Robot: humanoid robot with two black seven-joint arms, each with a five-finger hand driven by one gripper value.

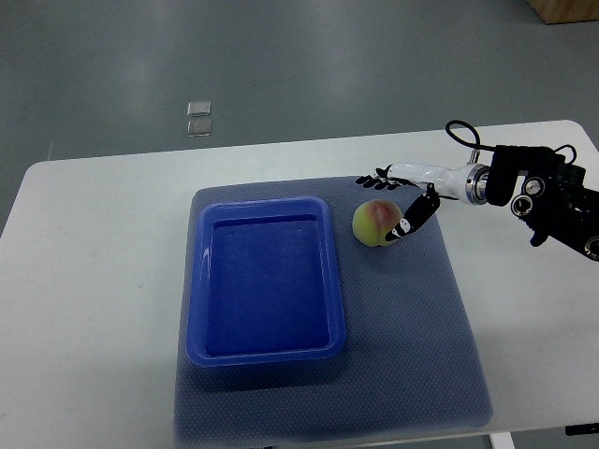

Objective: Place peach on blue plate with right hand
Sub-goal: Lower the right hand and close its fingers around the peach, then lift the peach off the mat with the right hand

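Note:
A yellow-green peach (374, 223) with a pink blush lies on the dark mat, just right of the blue plate (265, 279), a deep rectangular tray with nothing in it. My right hand (391, 206) reaches in from the right edge and sits around the peach's right side. Its fingers (374, 180) are spread behind the peach and the thumb (414, 216) is on the near right side. The fingers look open around the fruit, not closed on it. The left arm does not show.
A blue-grey mat (412, 327) covers the middle of the white table (94, 281). Two small clear squares (198, 118) lie on the floor beyond the table's far edge. A brown box corner (566, 9) shows at the top right.

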